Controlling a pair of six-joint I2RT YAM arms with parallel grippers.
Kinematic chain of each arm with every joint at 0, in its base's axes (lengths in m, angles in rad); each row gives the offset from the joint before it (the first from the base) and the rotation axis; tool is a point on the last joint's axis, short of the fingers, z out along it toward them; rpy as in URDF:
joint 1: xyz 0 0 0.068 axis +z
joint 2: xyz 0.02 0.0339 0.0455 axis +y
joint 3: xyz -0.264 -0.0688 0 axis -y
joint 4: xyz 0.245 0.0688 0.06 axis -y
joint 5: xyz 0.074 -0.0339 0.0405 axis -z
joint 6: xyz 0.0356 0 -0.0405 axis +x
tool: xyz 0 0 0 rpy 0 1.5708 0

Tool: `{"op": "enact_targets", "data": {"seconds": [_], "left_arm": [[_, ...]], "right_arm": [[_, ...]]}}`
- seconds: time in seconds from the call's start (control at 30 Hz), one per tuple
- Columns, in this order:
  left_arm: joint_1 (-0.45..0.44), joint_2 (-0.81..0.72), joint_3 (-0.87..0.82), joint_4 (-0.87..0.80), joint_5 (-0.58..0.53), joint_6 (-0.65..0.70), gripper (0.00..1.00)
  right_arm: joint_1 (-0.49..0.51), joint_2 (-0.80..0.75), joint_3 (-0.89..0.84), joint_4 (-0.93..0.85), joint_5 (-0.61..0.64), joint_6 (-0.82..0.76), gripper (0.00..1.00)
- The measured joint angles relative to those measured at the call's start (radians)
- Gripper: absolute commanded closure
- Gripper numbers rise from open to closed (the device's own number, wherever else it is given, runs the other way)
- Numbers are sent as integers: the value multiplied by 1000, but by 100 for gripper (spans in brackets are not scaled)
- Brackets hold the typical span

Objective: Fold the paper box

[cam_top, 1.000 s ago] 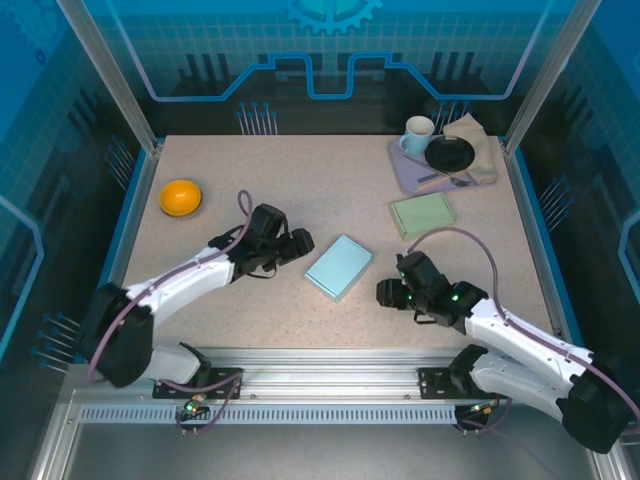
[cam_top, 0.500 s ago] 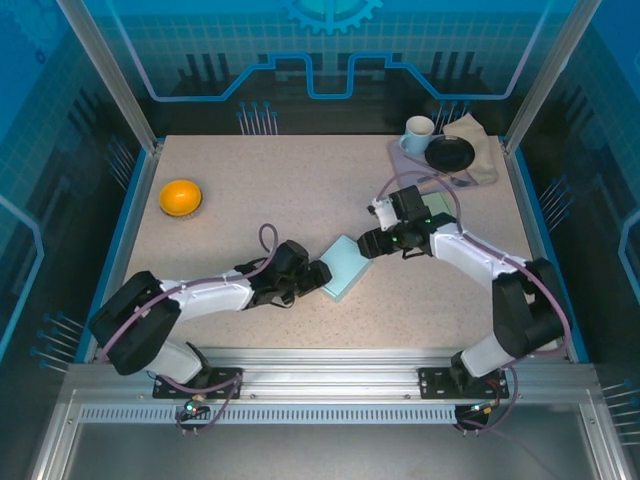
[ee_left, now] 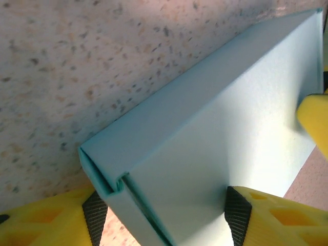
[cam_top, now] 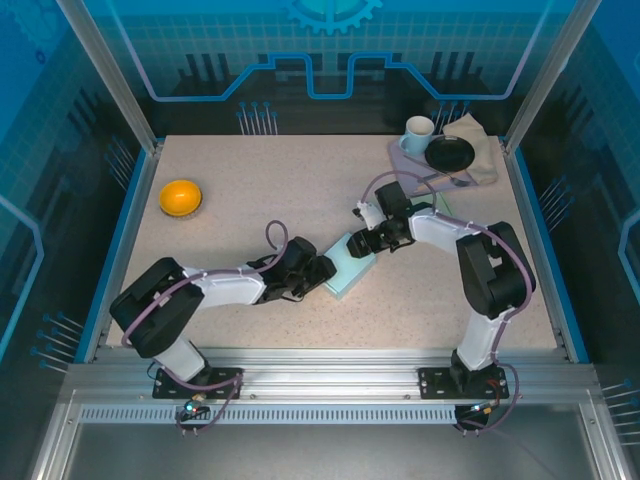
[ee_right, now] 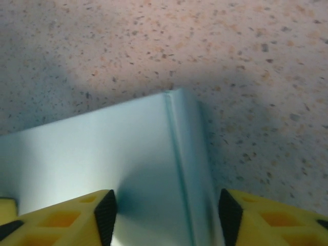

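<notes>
Straddling paper box (cam_top: 350, 272) corners, left gripper (cam_top: 324, 270), right gripper (cam_top: 361, 243); grip unclear.

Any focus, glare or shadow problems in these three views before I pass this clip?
Top external: sharp, evenly lit, box readable. Left wrist: the box's top face washes out near white toward the right; left fingers soft at the bottom edge. Right wrist: a broad shadow darkens the table at left; right fingers blurred, the box's fold line clear.
</notes>
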Motion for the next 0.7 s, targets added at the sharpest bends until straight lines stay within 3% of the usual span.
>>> {"op": "enact_targets", "data": {"seconds": [0.1,0.2,0.4,0.57,0.7], "left_arm": [[31,26,42,-21,2,25,42],[92,84,124,-52,15,80,42],[217,246,364,-115,39,238,42],[258,356,525,-156,56,338,40],[271,396,568,-174,72,377,33]], "right_arm": [[-17,0,-2,26,-3,36,58],[-35,-5,-5,57,8,104,60],[-37,-12,12,93,80,235,60],[-37,20,67,103,147,306,58],[-35,53,96,108,164,336,51]]}}
